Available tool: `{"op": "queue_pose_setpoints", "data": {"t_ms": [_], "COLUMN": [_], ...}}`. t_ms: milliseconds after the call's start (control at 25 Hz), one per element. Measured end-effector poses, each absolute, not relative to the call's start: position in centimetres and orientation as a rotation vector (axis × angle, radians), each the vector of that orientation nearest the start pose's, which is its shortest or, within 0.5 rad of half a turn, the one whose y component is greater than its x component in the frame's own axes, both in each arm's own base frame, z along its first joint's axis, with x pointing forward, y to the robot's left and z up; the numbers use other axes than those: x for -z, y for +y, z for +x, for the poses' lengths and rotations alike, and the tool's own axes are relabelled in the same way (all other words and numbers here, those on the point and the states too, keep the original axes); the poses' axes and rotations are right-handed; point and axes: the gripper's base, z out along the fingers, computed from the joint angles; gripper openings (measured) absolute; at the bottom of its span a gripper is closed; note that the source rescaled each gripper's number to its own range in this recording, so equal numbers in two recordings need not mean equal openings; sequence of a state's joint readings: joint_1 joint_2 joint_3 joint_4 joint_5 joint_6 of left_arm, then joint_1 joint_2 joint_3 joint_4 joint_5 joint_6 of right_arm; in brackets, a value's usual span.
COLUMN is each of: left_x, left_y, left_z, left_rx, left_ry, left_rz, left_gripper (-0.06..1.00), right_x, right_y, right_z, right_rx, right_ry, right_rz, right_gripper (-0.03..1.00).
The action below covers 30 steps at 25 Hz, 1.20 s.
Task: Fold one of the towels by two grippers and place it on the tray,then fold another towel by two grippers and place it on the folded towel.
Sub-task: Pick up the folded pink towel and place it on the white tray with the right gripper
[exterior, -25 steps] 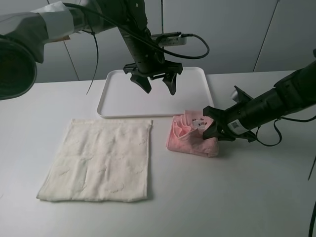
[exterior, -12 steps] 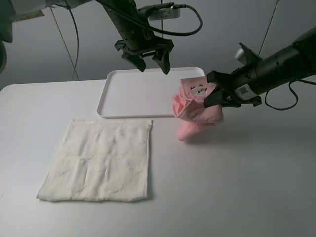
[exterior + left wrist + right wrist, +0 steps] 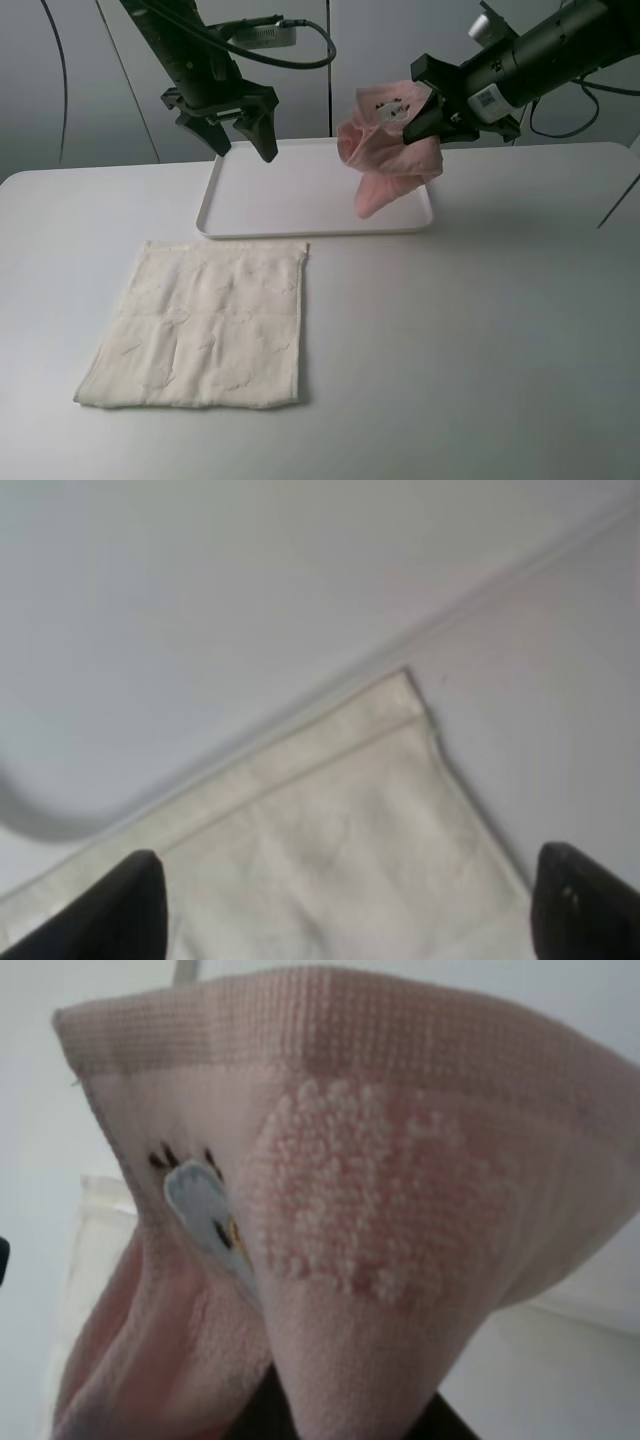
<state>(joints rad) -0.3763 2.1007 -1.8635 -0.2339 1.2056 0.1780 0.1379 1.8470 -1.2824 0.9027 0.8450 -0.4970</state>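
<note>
Two towels: pink towel (image 3: 385, 165) bunched above tray (image 3: 300, 195); cream towel (image 3: 200, 325) flat on table (image 3: 480, 340).
Right gripper (image 3: 418, 118): clamped on pink towel.
Left gripper (image 3: 245, 150): fingers wide apart.

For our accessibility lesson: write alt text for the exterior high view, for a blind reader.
The right gripper holds a bunched pink towel aloft at the right end of the white tray. The open left gripper hangs near its left end; a cream towel lies flat on the table.
</note>
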Motion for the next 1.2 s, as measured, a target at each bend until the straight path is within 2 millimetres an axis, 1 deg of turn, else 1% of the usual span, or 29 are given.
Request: {"op": "queue_pose_setpoints", "data": {"t_ms": [80, 120, 160, 320, 400, 520, 640, 720, 800, 920, 1040, 1120, 1200], "left_x": [-24.7, -24.5, -24.8, -24.3, -23.8, -22.9, -22.3, -22.2, -22.3, -22.3, -22.3, -22.3, -22.3], "left_y": [-17.0, -16.3, -15.7, -13.8, -13.4, -13.2, -13.1, -13.1, -13.1, -13.2, -13.2, -13.2, -13.2], "left_z": [39.9, 39.5, 39.0, 36.9, 36.0, 35.4, 35.3, 35.3, 35.4, 35.5, 35.5, 35.5, 35.5], "left_rx": [0.357, 0.352, 0.347, 0.328, 0.324, 0.325, 0.323, 0.323, 0.323, 0.321, 0.323, 0.323, 0.322], "left_ry": [2.832, 2.831, 2.820, 2.789, 2.792, 2.805, 2.802, 2.793, 2.783, 2.775, 2.772, 2.772, 2.772], "left_rz": [0.681, 0.664, 0.656, 0.612, 0.602, 0.596, 0.588, 0.586, 0.581, 0.581, 0.579, 0.582, 0.584], "left_gripper": [1.00, 1.00, 1.00, 1.00, 1.00, 1.00, 1.00, 1.00, 1.00, 1.00, 1.00, 1.00, 1.00], "right_x": [-22.1, -21.6, -21.4, -21.5, -22.0, -22.4, -22.1, -20.5, -18.1, -13.3, -9.4, -8.0, -7.4], "right_y": [11.1, 11.4, 11.7, 13.3, 14.8, 16.9, 17.9, 18.3, 18.5, 18.7, 18.5, 18.3, 18.0], "right_z": [38.5, 39.2, 40.0, 42.8, 43.8, 45.4, 47.0, 47.9, 48.4, 48.6, 48.4, 48.3, 48.2], "right_rx": [-1.018, -1.060, -1.097, -1.242, -1.334, -1.442, -1.555, -1.616, -1.644, -1.647, -1.589, -1.523, -1.445], "right_ry": [2.633, 2.641, 2.637, 2.573, 2.523, 2.440, 2.365, 2.353, 2.377, 2.463, 2.566, 2.617, 2.656], "right_rz": [-0.126, -0.110, -0.096, -0.072, -0.082, -0.084, -0.041, 0.011, 0.060, 0.116, 0.114, 0.093, 0.056], "right_gripper": [0.09, 0.09, 0.09, 0.09, 0.09, 0.09, 0.09, 0.09, 0.09, 0.09, 0.09, 0.09, 0.09]}}
